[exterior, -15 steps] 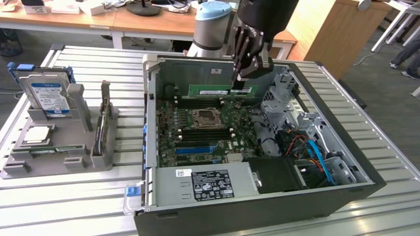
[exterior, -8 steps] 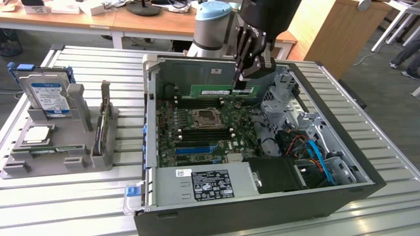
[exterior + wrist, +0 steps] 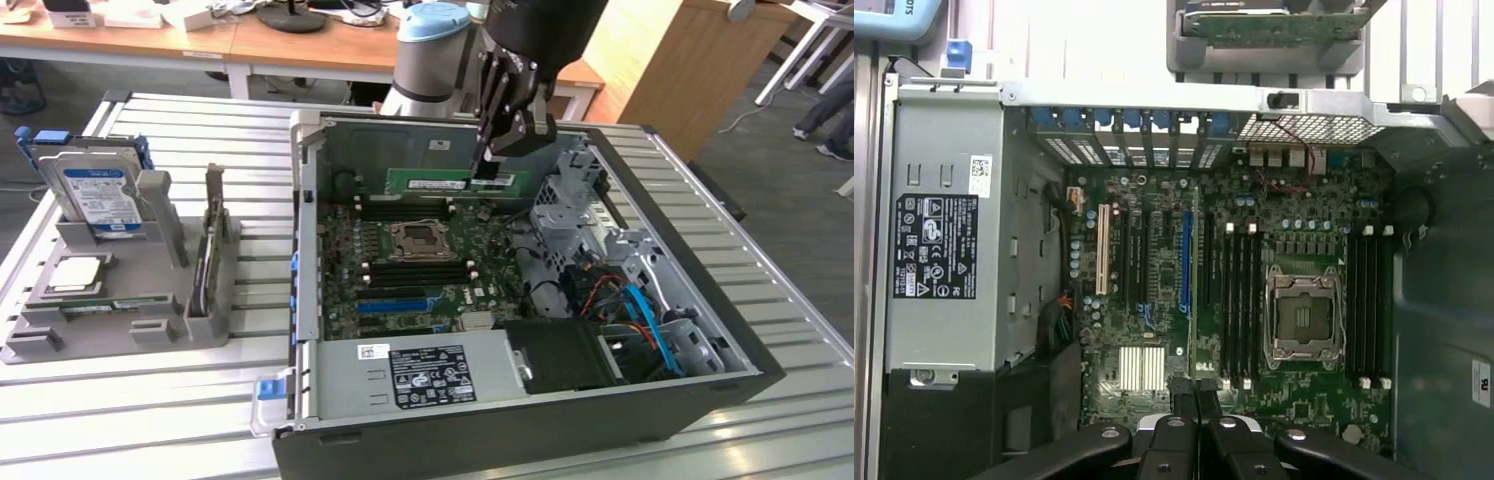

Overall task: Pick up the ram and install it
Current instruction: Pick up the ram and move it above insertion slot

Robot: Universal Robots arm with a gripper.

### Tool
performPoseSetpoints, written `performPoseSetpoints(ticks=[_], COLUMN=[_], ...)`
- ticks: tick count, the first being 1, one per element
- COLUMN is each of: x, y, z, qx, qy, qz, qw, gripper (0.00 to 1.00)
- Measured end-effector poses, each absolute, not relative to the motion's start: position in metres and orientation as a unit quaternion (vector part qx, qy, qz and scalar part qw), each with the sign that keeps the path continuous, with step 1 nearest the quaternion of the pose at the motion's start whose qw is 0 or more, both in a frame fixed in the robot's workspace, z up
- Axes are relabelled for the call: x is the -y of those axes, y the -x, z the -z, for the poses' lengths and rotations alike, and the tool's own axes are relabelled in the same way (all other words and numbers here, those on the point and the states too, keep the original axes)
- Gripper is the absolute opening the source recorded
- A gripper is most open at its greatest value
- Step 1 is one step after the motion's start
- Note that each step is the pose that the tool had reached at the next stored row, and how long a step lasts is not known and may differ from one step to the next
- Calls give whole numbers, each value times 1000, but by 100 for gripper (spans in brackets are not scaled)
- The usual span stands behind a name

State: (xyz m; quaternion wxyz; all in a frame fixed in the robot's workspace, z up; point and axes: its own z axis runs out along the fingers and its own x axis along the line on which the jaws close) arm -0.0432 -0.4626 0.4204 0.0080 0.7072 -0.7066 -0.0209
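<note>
- Gripper (image 3: 1196, 415), close under the wrist camera, is pinched narrow on the ram (image 3: 1194, 290), seen edge-on over the motherboard (image 3: 1309, 400).
- The exterior view gives the ram's green face and white label, level above the CPU socket (image 3: 416, 240) inside the computer case (image 3: 534, 440).
- At the exterior view's left, a hard drive (image 3: 100, 195) stands in a grey holder (image 3: 134, 330).

Little can be read. In the wrist view, a blue object (image 3: 894, 18) outside the computer case shows letters that look like "OTS". The power supply (image 3: 340, 388) bears a black label (image 3: 430, 375) of white print and certification marks and a small white code sticker (image 3: 372, 351), both too fine to read. The blue-and-white label on the hard drive (image 3: 100, 190) and the white label on the ram (image 3: 447, 184) are likewise illegible.
</note>
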Motion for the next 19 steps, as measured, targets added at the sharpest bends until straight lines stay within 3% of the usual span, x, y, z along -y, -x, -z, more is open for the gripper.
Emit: performPoseSetpoints(ticks=[19], x=[440], y=[42], z=[-416], qx=[718], qy=[-696], qz=[21], qw=[8], gripper=[12])
